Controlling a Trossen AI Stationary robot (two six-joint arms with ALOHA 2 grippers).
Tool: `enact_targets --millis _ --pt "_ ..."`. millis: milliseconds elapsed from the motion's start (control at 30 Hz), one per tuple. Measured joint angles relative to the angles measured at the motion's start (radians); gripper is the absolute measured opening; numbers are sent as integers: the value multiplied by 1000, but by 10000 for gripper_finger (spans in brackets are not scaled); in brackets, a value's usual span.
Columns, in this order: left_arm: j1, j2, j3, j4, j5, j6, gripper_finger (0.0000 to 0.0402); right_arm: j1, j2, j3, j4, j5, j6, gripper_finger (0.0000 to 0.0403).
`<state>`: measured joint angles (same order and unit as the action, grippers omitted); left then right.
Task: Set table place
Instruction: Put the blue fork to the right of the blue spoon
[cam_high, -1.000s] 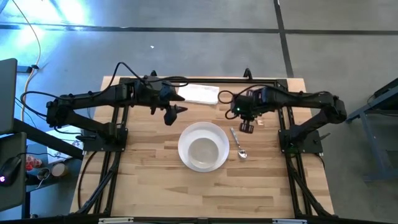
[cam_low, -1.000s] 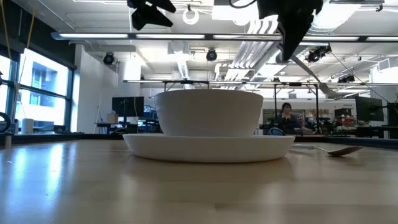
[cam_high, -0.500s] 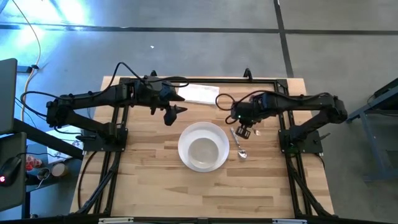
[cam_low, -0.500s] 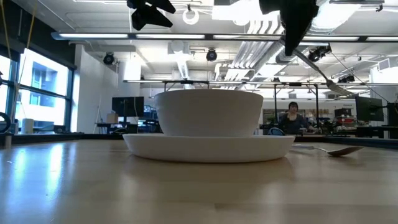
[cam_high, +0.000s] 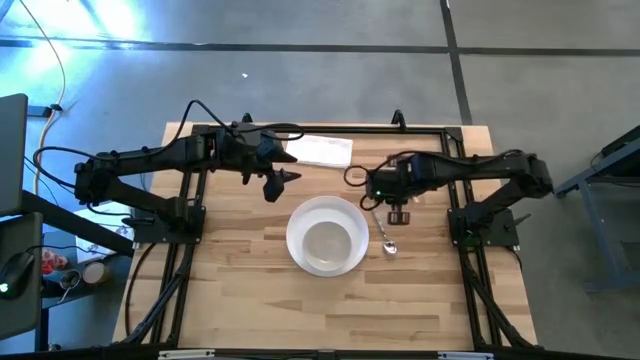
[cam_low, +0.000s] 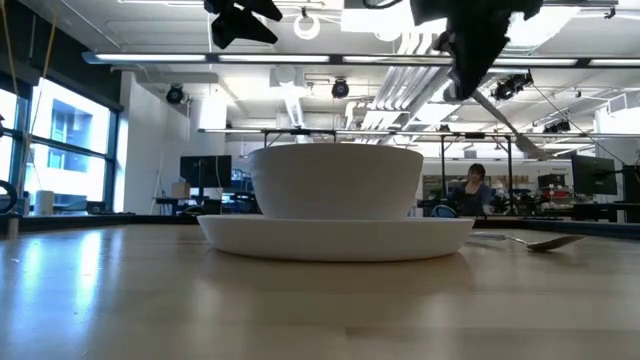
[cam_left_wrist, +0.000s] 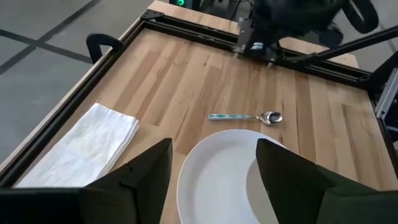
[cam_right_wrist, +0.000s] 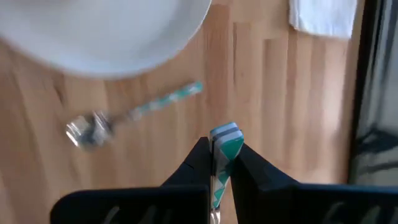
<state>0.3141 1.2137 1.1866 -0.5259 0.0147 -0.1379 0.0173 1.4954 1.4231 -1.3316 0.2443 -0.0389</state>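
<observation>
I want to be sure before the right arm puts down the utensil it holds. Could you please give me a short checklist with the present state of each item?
1. right gripper shut on the utensil, its green-white handle end showing between the fingers: ok.
2. Which utensil it is, fork or other: a fork.
3. spoon already lying flat on the table, right of the plate: ok.
4. bowl sitting in the plate: ok.
5. left gripper open, holding nothing, waiting high above the table behind the plate: ok.
6. napkin at the table's far edge, not yet beside the plate: not ok.
</observation>
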Motion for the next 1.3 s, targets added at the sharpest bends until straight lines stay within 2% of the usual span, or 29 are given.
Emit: enact_targets --millis 167,233,333,500,700,800,867,1000,1133,1300 --pt "0 0 0 -2 0 -16 223 4 35 0 -3 -1 -441 5" --pt "0 0 0 -2 -2 -26 223 5 46 0 -5 -3 -533 5" --pt "0 0 0 -2 -13 -48 223 4 62 0 -8 -44 -580 5" --pt "0 0 0 -1 -50 -102 223 32 67 -22 -52 -51 -689 5" --pt "0 0 0 0 -68 -163 223 141 4 -219 -73 -21 -739 5" --pt "0 4 0 2 -73 -193 223 235 -29 -331 -66 93 -866 5" --pt "0 6 0 0 -75 -215 223 282 -60 -394 -28 127 -906 5" --pt "0 15 0 1 -76 -250 223 341 -141 -488 160 14 -860 5" --pt "0 30 0 4 -76 -264 223 383 -192 -567 332 30 -947 5" --pt "0 52 -1 -2 -76 -267 223 428 -190 -658 389 -10 -994 5"
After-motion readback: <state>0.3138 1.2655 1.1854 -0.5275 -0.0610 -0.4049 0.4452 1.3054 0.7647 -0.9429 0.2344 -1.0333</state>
